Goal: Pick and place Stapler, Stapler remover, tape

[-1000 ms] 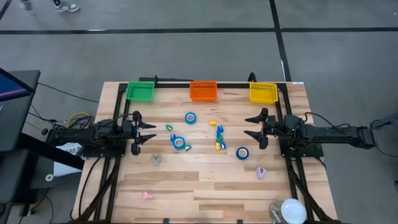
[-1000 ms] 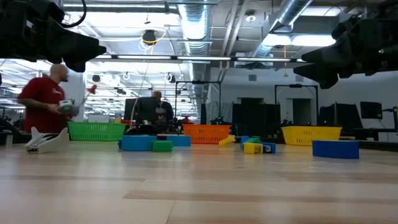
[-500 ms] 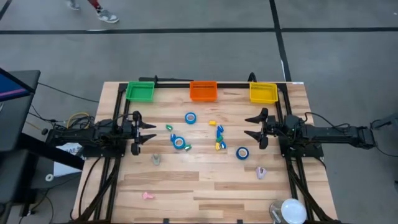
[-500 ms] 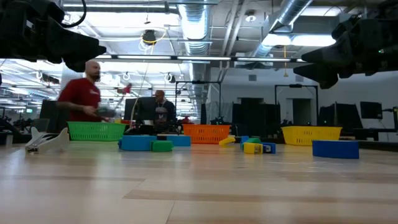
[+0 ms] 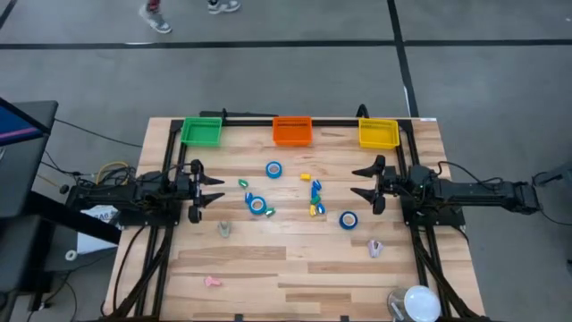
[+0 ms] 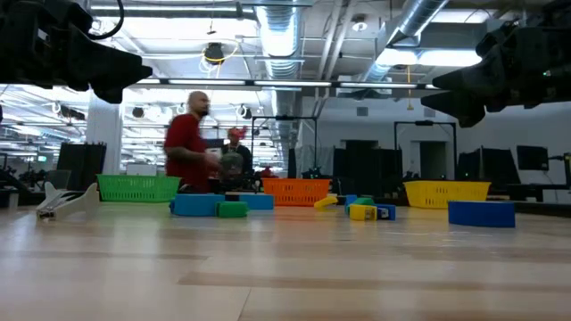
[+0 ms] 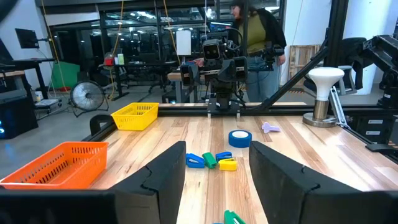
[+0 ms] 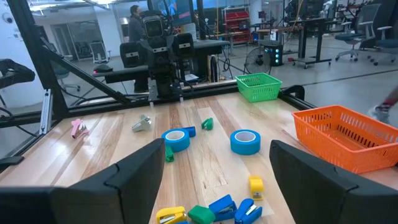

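Blue tape rolls (image 5: 274, 169) lie between the parted left gripper (image 5: 217, 192) and parted right gripper (image 5: 357, 182).

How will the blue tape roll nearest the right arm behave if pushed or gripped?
The tape roll lies flat on its face on the table, so a nudge should slide it, not roll it. It looks like a rigid ring with a pale core, so it probably holds its shape under squeeze. If tipped on edge, it could roll.

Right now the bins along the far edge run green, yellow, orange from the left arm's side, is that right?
Not quite. The high view shows the green bin, then the orange bin in the middle, then the yellow bin on the right arm's side.
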Robot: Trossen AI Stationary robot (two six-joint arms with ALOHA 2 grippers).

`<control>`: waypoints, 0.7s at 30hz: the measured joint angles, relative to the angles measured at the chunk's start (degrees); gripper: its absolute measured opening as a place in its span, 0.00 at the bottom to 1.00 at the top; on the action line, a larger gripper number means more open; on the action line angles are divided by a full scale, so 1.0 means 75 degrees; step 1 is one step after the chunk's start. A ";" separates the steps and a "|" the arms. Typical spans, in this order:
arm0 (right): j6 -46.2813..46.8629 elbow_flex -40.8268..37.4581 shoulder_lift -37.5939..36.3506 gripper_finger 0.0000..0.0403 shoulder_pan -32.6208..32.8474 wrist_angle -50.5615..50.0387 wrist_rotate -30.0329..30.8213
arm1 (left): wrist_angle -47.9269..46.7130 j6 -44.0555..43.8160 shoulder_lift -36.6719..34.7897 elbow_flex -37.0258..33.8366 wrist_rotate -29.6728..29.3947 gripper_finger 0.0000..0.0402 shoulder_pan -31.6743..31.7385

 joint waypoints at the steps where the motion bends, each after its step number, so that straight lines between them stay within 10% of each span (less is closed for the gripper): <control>1: 0.0000 0.0000 0.0002 0.70 0.0000 -0.0001 -0.0001 | 0.0000 0.0000 0.0000 0.0003 -0.0001 0.42 -0.0003; 21: 0.0000 0.0000 0.0001 0.70 -0.0002 0.0020 -0.0002 | 0.0013 0.0456 0.0001 0.0003 -0.0089 0.42 -0.0001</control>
